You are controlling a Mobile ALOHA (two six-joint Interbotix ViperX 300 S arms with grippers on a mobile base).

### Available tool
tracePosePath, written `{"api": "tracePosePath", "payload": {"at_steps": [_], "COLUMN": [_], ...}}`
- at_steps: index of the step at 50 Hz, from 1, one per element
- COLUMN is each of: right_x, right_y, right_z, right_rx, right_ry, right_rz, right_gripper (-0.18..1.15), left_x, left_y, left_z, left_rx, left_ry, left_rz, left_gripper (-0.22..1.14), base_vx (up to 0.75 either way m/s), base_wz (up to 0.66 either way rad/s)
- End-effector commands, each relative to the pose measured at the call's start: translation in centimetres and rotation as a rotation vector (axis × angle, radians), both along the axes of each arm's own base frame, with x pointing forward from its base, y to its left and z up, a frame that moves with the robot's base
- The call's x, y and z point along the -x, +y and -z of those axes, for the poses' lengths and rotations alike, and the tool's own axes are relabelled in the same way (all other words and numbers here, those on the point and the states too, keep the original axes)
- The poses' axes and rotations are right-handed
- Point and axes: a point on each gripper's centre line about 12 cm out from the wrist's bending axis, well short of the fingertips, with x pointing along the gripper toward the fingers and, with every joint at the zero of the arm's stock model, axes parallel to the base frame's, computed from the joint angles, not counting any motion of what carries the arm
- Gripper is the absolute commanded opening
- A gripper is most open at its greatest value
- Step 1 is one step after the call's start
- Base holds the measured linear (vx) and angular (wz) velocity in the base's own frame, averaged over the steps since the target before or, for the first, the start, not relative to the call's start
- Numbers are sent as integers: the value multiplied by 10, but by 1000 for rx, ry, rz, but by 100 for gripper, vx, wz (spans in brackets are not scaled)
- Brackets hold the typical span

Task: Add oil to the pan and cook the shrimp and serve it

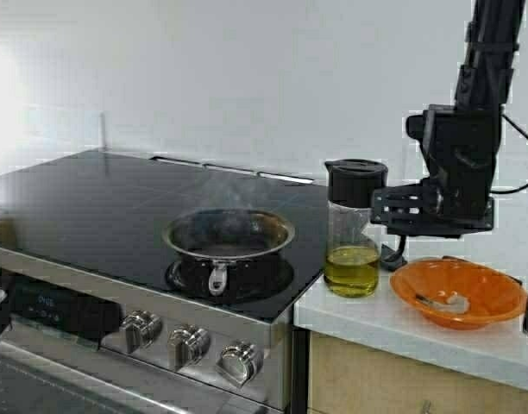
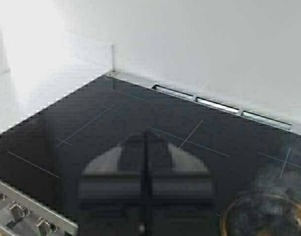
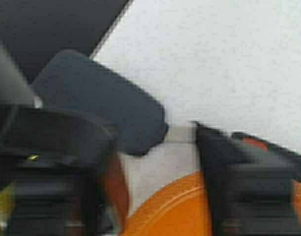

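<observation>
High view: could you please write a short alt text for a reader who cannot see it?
A steel pan steams on a black stovetop, while the right gripper is level with the black lid of an oil jug on the white counter. Beside the jug, an orange bowl holds a shrimp.

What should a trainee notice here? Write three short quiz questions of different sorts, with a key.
1. True or false: the shrimp lies in the pan.
2. The right gripper is beside the oil jug. Where does the jug stand? A on the stovetop; B on the counter; C in the oven.
3. Fill in: the left gripper is ____ (open or shut).
Key: 1 false, it lies in the orange bowl; 2 B; 3 shut.
</observation>
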Motion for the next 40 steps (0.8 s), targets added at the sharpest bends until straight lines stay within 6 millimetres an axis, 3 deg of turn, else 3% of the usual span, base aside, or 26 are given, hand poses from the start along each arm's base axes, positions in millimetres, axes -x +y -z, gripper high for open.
{"api": "tracePosePath", "payload": {"at_steps": [1,5,7,14,27,40], "right_x": [-5,-8,-11,-18,-33,-53], "right_y": [1,4,6,21,39,61], "right_z": [-9,-11,-13,-24,-50,-111], "right_rx": [-15,-26,-35,-61,-110,82], "right_ry": [-30,-40,-48,-63,-45,-94], "right_rz": [8,7,7,-9,47,18], "right_gripper": [29,-2,-7,11,8,8], "left_x": [-1,-1,-1,-1,-1,-1], "left_y": [0,0,0,0,0,0], "left_z": [-3,-3,-3,-3,-3,-1], "left_rx": [-1,-1,-1,-1,-1,-3], "left_ry": [-8,-8,-8,-6,-6,3], "left_rz": [-1,-1,-1,-1,-1,0], "left_gripper": [3,3,3,3,3,3], "base_vx": [0,0,0,0,0,0], "base_wz": [0,0,0,0,0,0]}}
